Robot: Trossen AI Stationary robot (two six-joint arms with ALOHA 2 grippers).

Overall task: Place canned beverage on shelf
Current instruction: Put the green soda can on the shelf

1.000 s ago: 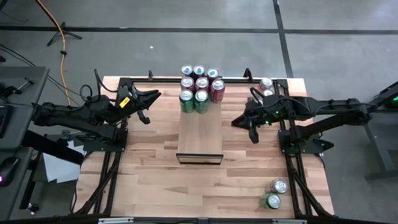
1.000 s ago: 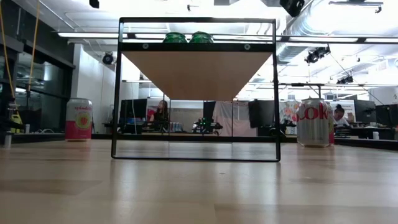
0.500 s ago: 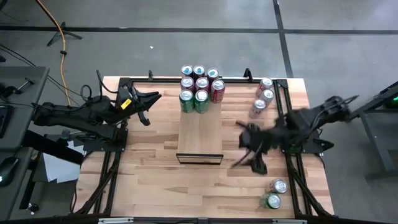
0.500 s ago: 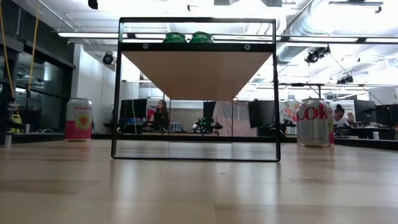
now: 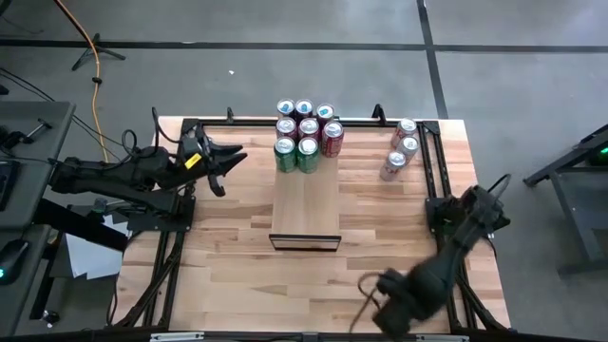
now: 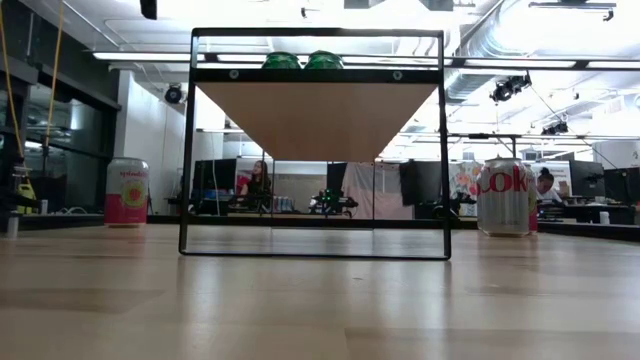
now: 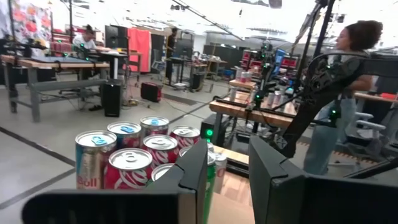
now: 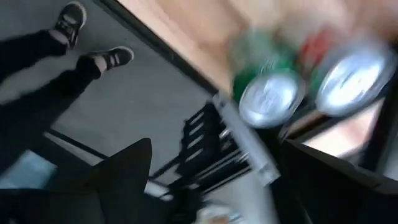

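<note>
The shelf [image 5: 306,201] is a pale panel with a dark frame at its near end [image 5: 306,242]. Several cans [image 5: 306,128] stand upright on its far end. My right gripper [image 5: 375,302] hangs near the table's near right corner, pointing down and open. Its wrist view shows a green can [image 8: 268,93] and a second can [image 8: 348,74] ahead of the fingers, untouched. My left gripper [image 5: 224,160] waits at the far left, level, pointing at the shelf's cans [image 7: 134,158]. A narrow gap shows between its fingers, and nothing is in it.
Three cans [image 5: 399,147] stand by the far right edge. The low view shows a pink can [image 6: 126,191] at the left and a silver cola can [image 6: 503,196] at the right of the shelf frame [image 6: 315,140]. A person's legs [image 8: 68,37] are beside the table.
My right gripper has swung quickly from beside the far-right cans toward the table's near edge, to the near right corner, tipping from level to pointing down and rolling. The three far-right cans now show uncovered. The left arm has kept its place.
</note>
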